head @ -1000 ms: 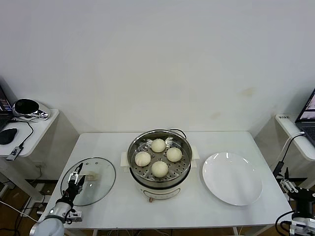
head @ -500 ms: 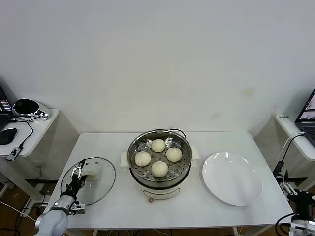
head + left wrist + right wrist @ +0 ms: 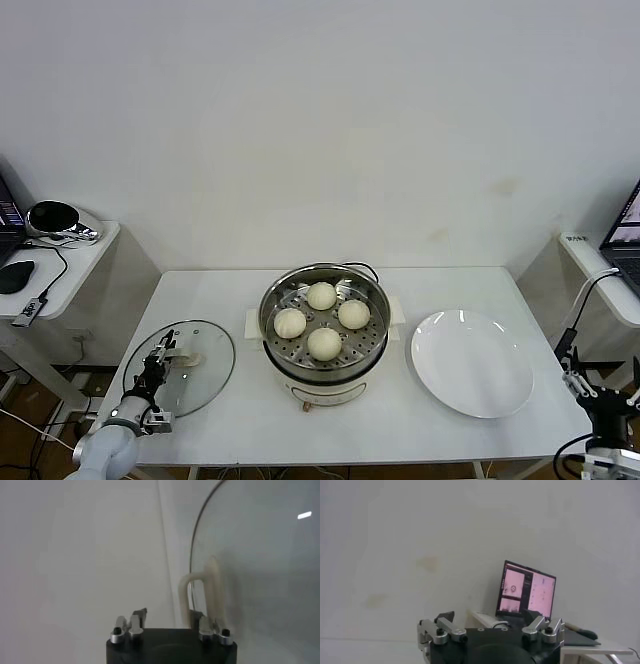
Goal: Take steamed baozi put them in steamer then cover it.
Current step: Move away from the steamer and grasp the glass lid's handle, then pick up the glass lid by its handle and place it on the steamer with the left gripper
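Observation:
The steamer, a shiny steel pot on a white base, stands mid-table without a cover. Four cream-white baozi lie on its perforated tray. The clear glass lid lies flat on the table to the left, its white handle upward. My left gripper is open over the lid's left part, next to the handle. In the left wrist view the handle stands just beyond one finger, not gripped. My right gripper is open and empty beyond the table's right front corner.
A flat white plate lies right of the steamer. A side table with a mouse and shiny object stands at far left. A laptop sits on a shelf at far right. The steamer's cord runs behind it.
My left gripper has shifted a little over the lid, staying near the handle. My right gripper has sunk slightly at the right. The baozi and steamer have not moved.

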